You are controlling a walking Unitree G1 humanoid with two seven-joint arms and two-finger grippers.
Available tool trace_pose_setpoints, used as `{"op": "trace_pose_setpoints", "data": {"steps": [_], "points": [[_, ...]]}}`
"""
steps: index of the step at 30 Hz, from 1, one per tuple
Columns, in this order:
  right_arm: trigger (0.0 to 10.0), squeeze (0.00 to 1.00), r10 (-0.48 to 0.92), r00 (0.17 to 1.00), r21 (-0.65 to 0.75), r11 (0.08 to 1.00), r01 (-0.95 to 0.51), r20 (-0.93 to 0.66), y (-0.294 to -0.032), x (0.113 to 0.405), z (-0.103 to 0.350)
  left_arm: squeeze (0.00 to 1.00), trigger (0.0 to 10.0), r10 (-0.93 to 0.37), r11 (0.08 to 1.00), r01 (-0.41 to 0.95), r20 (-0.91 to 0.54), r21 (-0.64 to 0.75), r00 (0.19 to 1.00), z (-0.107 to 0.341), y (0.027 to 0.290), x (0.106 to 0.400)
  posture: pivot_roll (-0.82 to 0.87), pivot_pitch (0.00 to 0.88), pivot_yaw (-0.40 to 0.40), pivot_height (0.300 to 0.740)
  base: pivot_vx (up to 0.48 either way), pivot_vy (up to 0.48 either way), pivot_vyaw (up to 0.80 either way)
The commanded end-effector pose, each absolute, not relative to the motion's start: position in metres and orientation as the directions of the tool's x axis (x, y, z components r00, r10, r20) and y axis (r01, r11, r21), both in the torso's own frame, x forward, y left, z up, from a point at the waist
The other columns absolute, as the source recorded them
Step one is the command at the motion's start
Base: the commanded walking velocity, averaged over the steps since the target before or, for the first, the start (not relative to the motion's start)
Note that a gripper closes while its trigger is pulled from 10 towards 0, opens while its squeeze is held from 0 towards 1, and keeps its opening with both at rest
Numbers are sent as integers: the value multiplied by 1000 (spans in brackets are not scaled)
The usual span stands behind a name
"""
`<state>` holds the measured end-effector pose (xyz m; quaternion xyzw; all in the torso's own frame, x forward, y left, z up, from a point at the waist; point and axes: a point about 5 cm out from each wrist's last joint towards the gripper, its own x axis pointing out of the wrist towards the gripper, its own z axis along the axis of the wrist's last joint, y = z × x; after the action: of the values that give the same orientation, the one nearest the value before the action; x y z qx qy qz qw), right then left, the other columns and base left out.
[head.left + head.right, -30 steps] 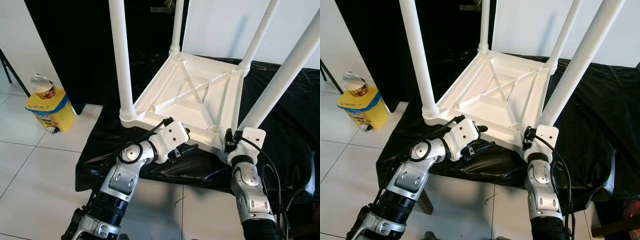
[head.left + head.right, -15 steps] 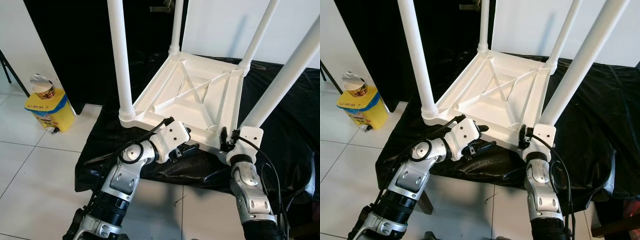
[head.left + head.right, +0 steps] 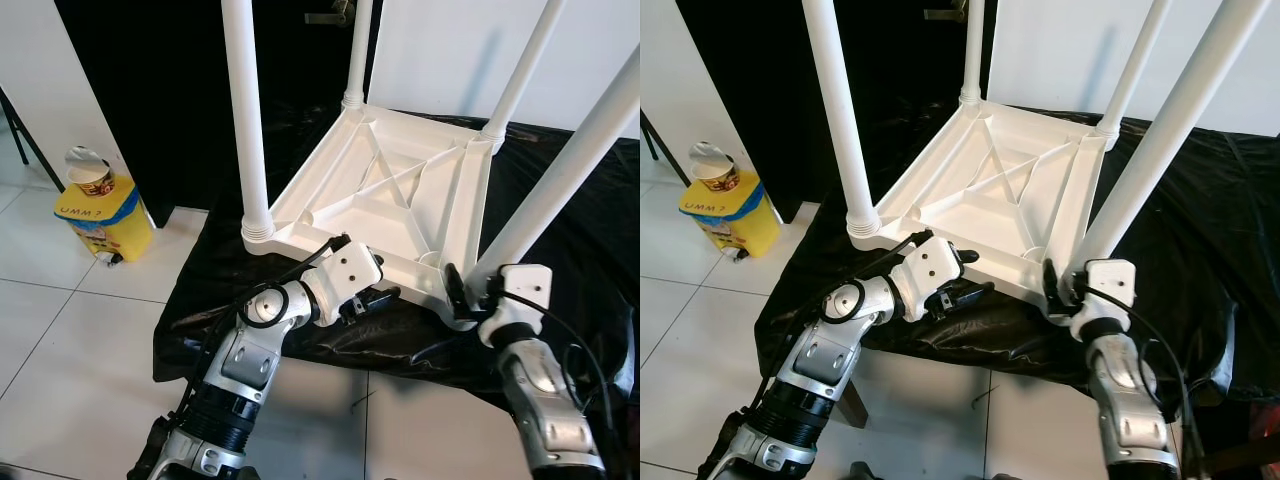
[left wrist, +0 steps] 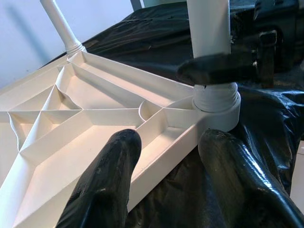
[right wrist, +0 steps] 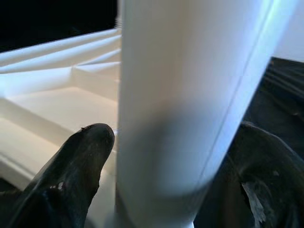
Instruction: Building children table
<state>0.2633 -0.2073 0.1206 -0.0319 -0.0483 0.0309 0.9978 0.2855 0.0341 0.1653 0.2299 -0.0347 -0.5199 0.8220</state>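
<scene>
white tiled floor [image 3: 60, 330] w/ a black-draped low surface [image 3: 570, 250] in front of the robot, white wall behind. on the drape lay the children's table [image 3: 385, 195], upside down, ribbed underside up, all 4 legs standing in their corner sockets.

right gripper [image 3: 470, 295] sat at the base of the near right leg [image 3: 570, 165], fingers spread either side of it; right wrist view showed a finger [image 5: 71, 171] on each side of the white tube, looking just clear of it rather than clenched, tho contact was hard to rule out. left gripper [image 3: 375, 298] was at the table's near edge, fingers [image 4: 104, 180] parted, straddling the rim, nothing clamped between them.

vs half a sec earlier the right wrist had swung outward to the robot's right & dropped a little, so the arm stood further off the leg's base. table & left arm had barely shifted. prob means the last leg was seated & the right hand was letting go or re-gripping for another twist. task looked near done; flipping it upright likely left.

off to the left on the floor: yellow bin [image 3: 100, 215] w/ a cup [image 3: 88, 172] on top.
</scene>
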Motion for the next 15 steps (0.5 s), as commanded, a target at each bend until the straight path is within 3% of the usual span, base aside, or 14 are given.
{"op": "trace_pose_setpoints", "data": {"steps": [1, 2, 3, 4, 9, 15], "points": [[10000, 1000, 139, 987, -68, 989, -133, 85, -214, 263, 119, 0, 10000, -820, 453, 774, -134, 442, 557, 167, 33, 292, -21, 0, -74, 740, 0, 0, 0], [10000, 1000, 139, 987, -68, 989, -133, 85, -214, 263, 119, 0, 10000, -820, 453, 774, -134, 442, 557, 167, 33, 292, -21, 0, -74, 740, 0, 0, 0], [10000, 361, 190, 979, -75, 980, -185, 72, -216, 265, 119, 0, 10000, -821, 452, 774, -133, 443, 555, 167, 32, 293, -26, 0, -72, 740, 0, 0, 0], [10000, 0, 234, 970, -79, 970, -229, 62, -216, 267, 119, 0, 10000, -822, 451, 775, -132, 443, 554, 168, 31, 293, -26, 0, -72, 740, 0, 0, 0], [10000, 0, 266, 962, -85, 962, -261, 53, -217, 269, 119, 0, 10000, -823, 451, 775, -130, 443, 553, 168, 31, 293, -29, 0, -71, 740, 0, 0, 0], [10000, 0, 412, 911, -101, 906, -410, -6, -213, 283, 116, 0, 10000, -822, 453, 771, -125, 447, 556, 170, 30, 294, -18, 0, -79, 740, 0, 0, 0]]}}
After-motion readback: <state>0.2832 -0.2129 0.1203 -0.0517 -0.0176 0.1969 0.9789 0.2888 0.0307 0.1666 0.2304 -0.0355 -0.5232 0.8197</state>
